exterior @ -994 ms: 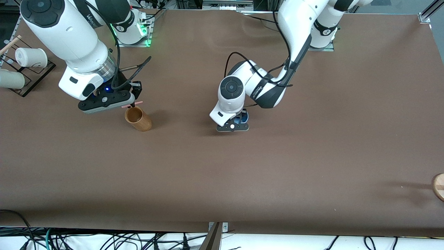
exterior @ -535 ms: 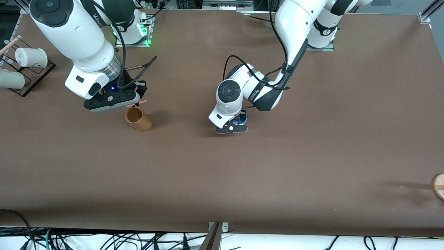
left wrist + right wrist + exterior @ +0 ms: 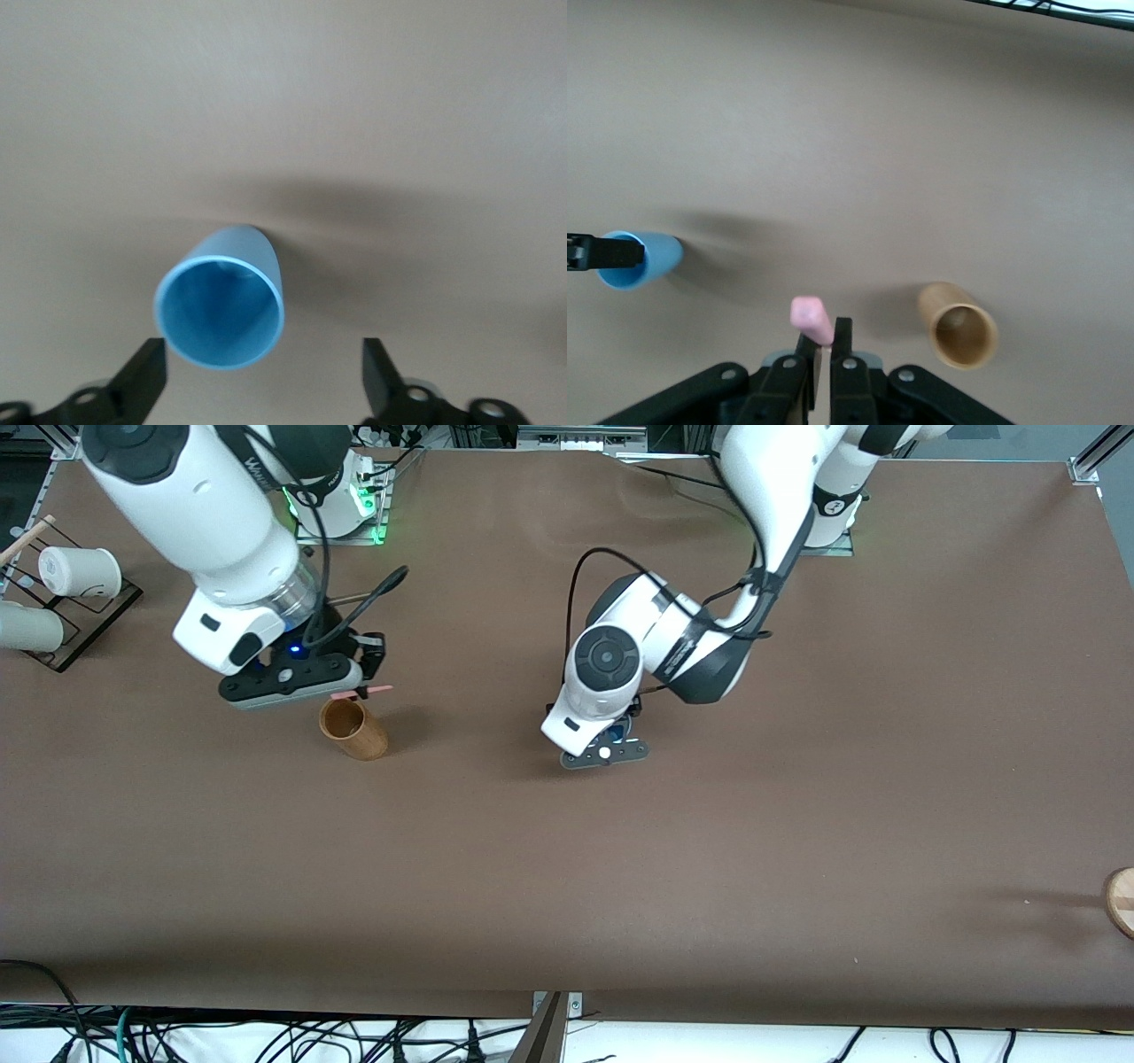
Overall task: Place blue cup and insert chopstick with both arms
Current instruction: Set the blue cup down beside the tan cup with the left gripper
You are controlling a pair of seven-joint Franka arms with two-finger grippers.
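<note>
Brown table (image 3: 797, 824): blue cup (image 3: 221, 310) stood mid-table, free below the left gripper's (image 3: 264, 385) wide jaws. Right gripper (image 3: 819, 354) clamped the chopstick (image 3: 811, 320) high between the blue cup and the wooden cup (image 3: 353, 729).

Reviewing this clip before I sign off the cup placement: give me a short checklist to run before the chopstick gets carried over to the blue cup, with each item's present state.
1. Blue cup stands upright on the table, mouth open: ok.
2. Left claw open, fingers apart above the cup, no grip: ok.
3. Left claw lifted well clear of the cup: ok.
4. Right claw shut on the chopstick: ok.
5. Right claw over the blue cup: not ok, it is between the blue cup and the brown wooden cup.
6. How firmly the chopstick sits in the grip: cannot tell.
</note>
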